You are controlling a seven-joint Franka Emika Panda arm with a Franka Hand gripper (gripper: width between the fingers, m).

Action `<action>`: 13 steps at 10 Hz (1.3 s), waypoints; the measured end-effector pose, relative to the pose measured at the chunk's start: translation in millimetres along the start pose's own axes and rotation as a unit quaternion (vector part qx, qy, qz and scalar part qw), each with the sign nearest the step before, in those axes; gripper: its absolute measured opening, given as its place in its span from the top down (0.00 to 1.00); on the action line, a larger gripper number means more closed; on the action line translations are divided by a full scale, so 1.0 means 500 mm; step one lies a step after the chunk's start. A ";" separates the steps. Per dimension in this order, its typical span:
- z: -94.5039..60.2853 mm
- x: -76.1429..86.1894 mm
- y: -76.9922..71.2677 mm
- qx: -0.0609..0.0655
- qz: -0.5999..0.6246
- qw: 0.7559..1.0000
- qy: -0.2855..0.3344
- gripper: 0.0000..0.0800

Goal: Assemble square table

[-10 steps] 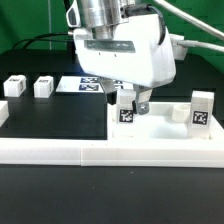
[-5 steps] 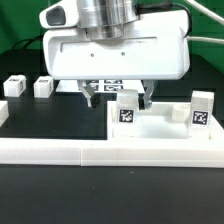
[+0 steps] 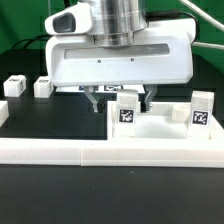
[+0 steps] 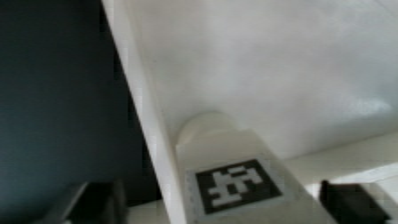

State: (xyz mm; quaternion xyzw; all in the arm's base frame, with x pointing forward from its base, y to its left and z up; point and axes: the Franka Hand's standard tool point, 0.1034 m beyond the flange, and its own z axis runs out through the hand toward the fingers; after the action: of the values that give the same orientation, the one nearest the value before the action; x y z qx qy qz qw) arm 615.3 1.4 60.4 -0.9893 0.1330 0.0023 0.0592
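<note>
The white square tabletop (image 3: 160, 136) lies at the exterior view's right, against the border rail. One white tagged leg (image 3: 127, 109) stands upright on its near left corner, and a second leg (image 3: 202, 110) stands at its right corner. Two more legs (image 3: 15, 86) (image 3: 43, 87) lie on the black table at the left. My gripper (image 3: 122, 102) hangs over the first leg, open, with one finger (image 3: 94, 100) on each side and a gap to the leg. The wrist view shows that leg (image 4: 233, 185) between the dark fingers (image 4: 98, 206) on the tabletop (image 4: 267, 70).
The long white border rail (image 3: 80, 152) runs along the front, with a short piece at the far left edge (image 3: 3, 112). The marker board (image 3: 72, 86) lies behind the tabletop, mostly hidden by my hand. Black cables run at the back.
My hand has turned about its vertical axis to face the camera broadside. The fingers, wide open a second ago, have begun to close. The leg stays standing on the tabletop corner.
</note>
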 end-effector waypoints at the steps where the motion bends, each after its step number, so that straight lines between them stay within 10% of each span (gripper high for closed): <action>1: 0.000 0.000 -0.001 0.001 0.049 0.999 0.000 0.53; 7: -0.004 0.004 -0.010 0.004 0.289 0.957 -0.003 0.64; 10: 0.002 0.006 -0.019 0.008 0.500 0.866 0.001 0.64; 13: 0.007 0.011 -0.024 0.039 0.644 0.764 0.000 0.64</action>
State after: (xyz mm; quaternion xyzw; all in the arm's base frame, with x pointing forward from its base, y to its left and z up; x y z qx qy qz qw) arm 623.7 12.1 58.2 -0.6679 0.7388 0.0346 0.0827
